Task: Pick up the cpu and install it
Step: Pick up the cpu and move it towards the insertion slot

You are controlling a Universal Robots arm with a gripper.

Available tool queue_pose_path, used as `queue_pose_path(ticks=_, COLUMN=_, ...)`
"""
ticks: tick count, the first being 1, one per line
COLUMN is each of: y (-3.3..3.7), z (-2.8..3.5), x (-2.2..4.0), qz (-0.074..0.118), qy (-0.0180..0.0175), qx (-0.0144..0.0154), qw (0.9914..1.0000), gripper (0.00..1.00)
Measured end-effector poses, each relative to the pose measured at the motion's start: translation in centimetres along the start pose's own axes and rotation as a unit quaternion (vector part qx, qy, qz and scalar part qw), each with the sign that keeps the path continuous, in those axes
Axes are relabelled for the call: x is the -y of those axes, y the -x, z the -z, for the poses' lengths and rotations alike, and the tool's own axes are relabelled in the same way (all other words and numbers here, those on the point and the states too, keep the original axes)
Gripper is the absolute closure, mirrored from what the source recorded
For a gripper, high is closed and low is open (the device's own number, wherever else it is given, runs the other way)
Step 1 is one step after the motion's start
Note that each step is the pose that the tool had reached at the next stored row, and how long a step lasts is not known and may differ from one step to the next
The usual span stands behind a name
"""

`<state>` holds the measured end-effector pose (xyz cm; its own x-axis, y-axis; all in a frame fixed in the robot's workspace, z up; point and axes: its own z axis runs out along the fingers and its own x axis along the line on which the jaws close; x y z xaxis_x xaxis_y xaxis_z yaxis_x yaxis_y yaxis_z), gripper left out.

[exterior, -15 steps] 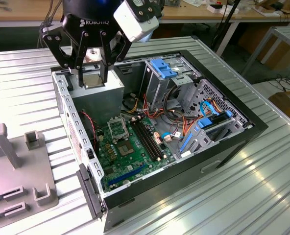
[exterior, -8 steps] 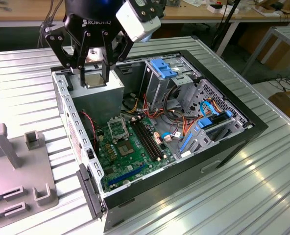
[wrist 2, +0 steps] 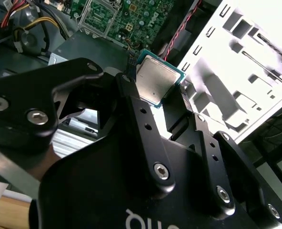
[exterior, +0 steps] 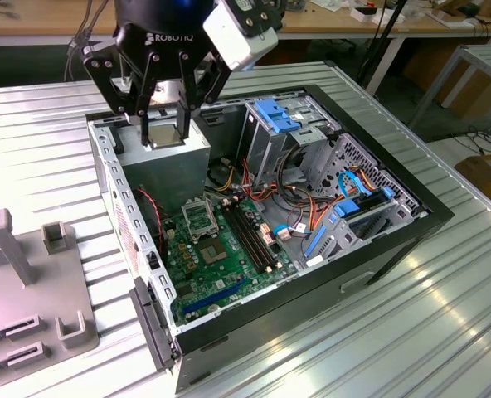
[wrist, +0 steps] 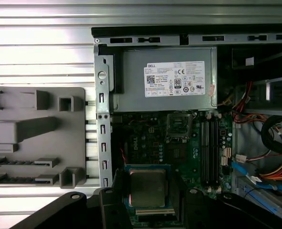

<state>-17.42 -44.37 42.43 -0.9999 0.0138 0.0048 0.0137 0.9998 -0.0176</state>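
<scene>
My gripper [exterior: 164, 124] hangs over the open computer case [exterior: 428, 217], above the power supply at the case's back corner on the exterior view's left. It is shut on the cpu [wrist: 148, 187], a square chip with a metal lid and green edge. Both wrist views show the chip flat between the black fingers [wrist: 113, 193], and the second wrist view has the cpu [wrist 2: 155, 82] at the fingertips [wrist 2: 127, 88]. The empty cpu socket [exterior: 197, 217] with its metal frame lies on the green motherboard, lower and further into the case. That socket [wrist: 180, 126] appears beyond the chip in the first wrist view.
A grey power supply [wrist: 169, 78] fills the case corner beside the socket. Memory slots [exterior: 250, 236] run next to it, and loose cables [exterior: 299, 211] and blue drive brackets [exterior: 274, 114] crowd the far side. A grey parts fixture [exterior: 30, 282] sits outside the case on the ribbed table.
</scene>
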Motion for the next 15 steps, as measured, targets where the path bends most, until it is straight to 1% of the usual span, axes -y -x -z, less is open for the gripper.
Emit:
queue_pose_path(ticks=5, y=0.38, z=0.00, x=0.00, qz=0.000, qy=0.0000, qx=0.0000, qw=1.00000, gripper=0.53)
queue_pose_path(ticks=9, y=0.54, z=0.00, x=0.02, qz=0.000, qy=0.0000, qx=0.0000, qw=1.00000, gripper=0.53)
queue_pose_path(ticks=15, y=0.67, z=-0.06, x=0.43, qz=0.000, qy=0.0000, qx=0.0000, qw=1.00000, gripper=0.53)
